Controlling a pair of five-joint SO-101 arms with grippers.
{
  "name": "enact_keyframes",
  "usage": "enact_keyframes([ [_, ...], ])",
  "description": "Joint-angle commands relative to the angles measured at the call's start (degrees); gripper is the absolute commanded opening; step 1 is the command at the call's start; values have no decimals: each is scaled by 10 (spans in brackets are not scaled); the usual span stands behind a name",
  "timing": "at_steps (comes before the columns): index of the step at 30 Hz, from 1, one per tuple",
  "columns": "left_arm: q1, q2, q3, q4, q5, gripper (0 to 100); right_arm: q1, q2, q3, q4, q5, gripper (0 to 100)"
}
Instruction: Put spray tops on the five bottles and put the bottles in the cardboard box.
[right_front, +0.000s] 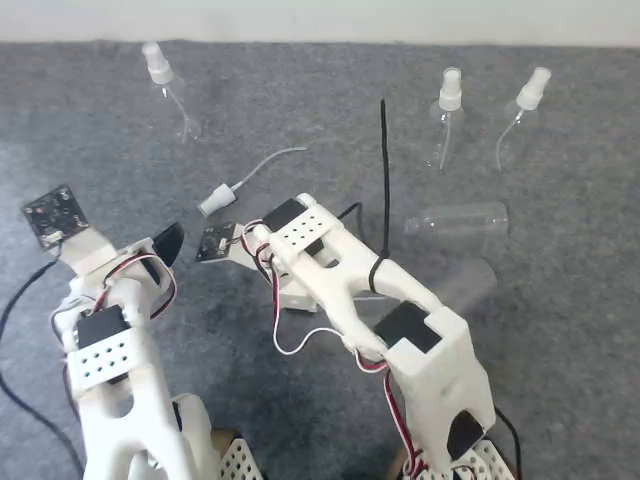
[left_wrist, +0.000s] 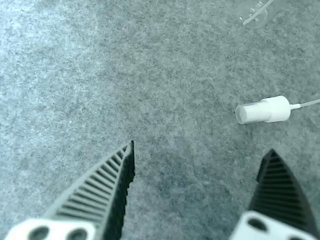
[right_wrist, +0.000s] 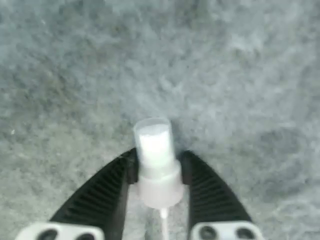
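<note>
One spray top (right_wrist: 155, 150) pinched in the right hand (right_wrist: 158, 153) — left hand (left_wrist: 201, 146) spread above the worktop (left_wrist: 100, 60), near a loose top (left_wrist: 263, 109).

The desk (left_wrist: 100, 75) is covered in grey, matt, felt-like cloth with a fuzzy nap. The left arm's jaws and the right arm's jaws are black matt plastic, ribbed. Between the right arm's jaws, the spray top (right_wrist: 155, 150) is smooth white plastic under a translucent cap. Beyond the left arm's jaws, the loose spray top (left_wrist: 264, 110) is smooth white plastic with a thin clear tube. Farther off, the bottles (right_front: 447, 120) are clear, glossy plastic.
</note>
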Motion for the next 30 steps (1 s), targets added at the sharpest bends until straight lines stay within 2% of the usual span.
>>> enact_keyframes([
  [1,-4,-18,-6,-13,4,363,5,-4,-33,13,4,7],
  [7,-4,-18,-6,-13,3,363,24,-4,-96,41,-120,7],
  [21,-4,-18,-5,-13,3,363,95,-4,-165,36,-484,10],
  [23,-4,-18,-5,-13,3,363,102,-2,-165,40,-513,10],
  [30,-4,-18,-5,-13,3,363,106,16,-155,40,-515,12],
])
